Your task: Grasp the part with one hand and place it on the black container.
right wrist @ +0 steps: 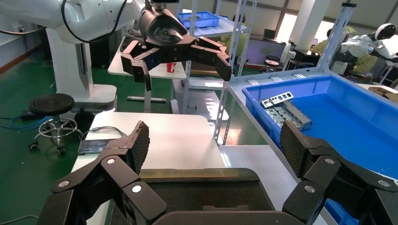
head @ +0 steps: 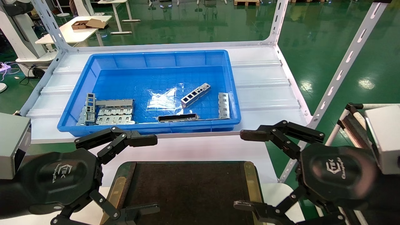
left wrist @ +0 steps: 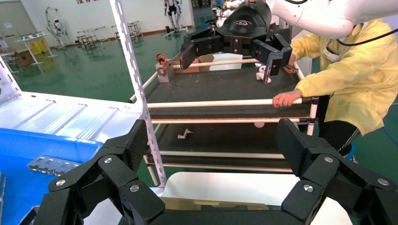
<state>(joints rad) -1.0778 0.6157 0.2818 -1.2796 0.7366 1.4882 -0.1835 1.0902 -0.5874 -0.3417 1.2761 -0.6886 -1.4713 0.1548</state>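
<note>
White steel shelf carries blue bin; glossy green floor beyond.

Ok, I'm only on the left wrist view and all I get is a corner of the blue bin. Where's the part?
Observer: The part lies angled on the floor of the blue bin, right of centre, apart from the other metal pieces.
Operator: Anything close to it?
Observer: A dark channel piece lies nearer the bin's front wall.
Operator: Is the black container free?
Observer: Yes. The black container sits bare in front of the bin, between the open left claw and open right claw.
</note>
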